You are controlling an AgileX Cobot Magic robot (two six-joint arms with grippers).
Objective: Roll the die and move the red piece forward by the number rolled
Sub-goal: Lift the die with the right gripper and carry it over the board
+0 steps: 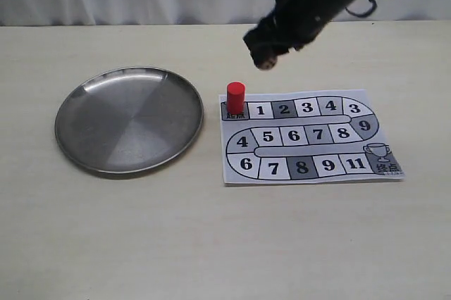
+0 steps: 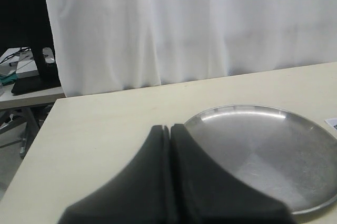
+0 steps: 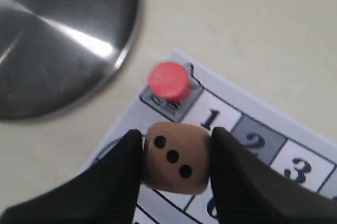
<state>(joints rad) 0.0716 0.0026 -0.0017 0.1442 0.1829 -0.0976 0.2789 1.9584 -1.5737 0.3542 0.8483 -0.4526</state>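
My right gripper (image 3: 176, 156) is shut on the beige die (image 3: 177, 156), whose three-pip face shows between the black fingers. In the exterior view that gripper (image 1: 266, 57) hangs in the air behind the board's first squares, the die (image 1: 267, 62) just showing at its tip. The red piece (image 1: 235, 98) stands upright on the start square at the top left of the paper game board (image 1: 310, 137); from the right wrist the red piece (image 3: 169, 81) lies just beyond the die. My left gripper (image 2: 170, 127) is shut on nothing, raised well above the table's height.
A round steel plate (image 1: 130, 118) lies left of the board, nothing in it. The board's numbered track winds from the start square to a trophy square (image 1: 381, 156) at lower right. A white curtain hangs behind the table's far edge.
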